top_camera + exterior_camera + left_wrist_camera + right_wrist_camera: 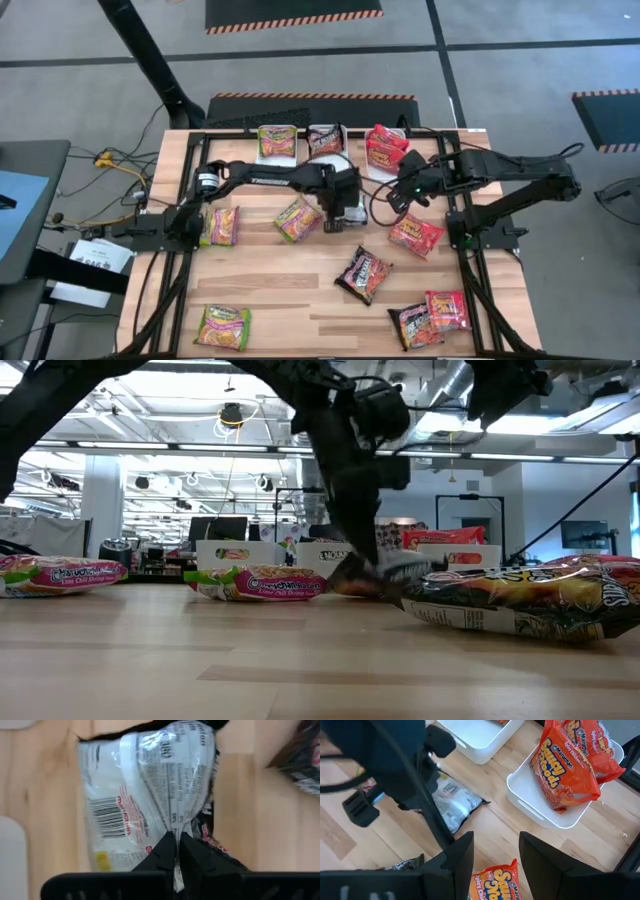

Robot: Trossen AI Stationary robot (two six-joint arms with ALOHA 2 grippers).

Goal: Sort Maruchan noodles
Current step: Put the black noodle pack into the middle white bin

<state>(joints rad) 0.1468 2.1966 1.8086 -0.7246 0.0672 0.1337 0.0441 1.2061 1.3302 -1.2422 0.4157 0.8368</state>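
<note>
The left gripper (177,851) has its two dark fingers (160,854) pressed together on the raised seam of a dark noodle packet (145,795) lying back-side up, its white panel and barcode showing, on the wooden table (290,285) just in front of the middle bin. From overhead, this gripper (340,215) sits near the table's centre, its arm reaching in from the left. The right gripper (492,852) hangs in the air with its fingers spread apart and nothing between them; from overhead it (405,190) is just to the right of the left one, near the far right bin. Along the far edge stand three white bins: the left bin (277,158) holds a green-yellow packet (277,140), the middle bin (330,155) a dark packet (324,139), and the right bin (378,172) red-orange packets (385,150). Loose packets lie scattered on the table: two green-yellow ones on the left (220,226) and beside the left gripper (297,219), a third green-yellow one at the near left corner (222,326), a red-orange one on the right (416,236), a dark one in the middle nearer the front (364,273), and a dark packet (412,326) touching a red-orange packet (446,310) at the near right.
</note>
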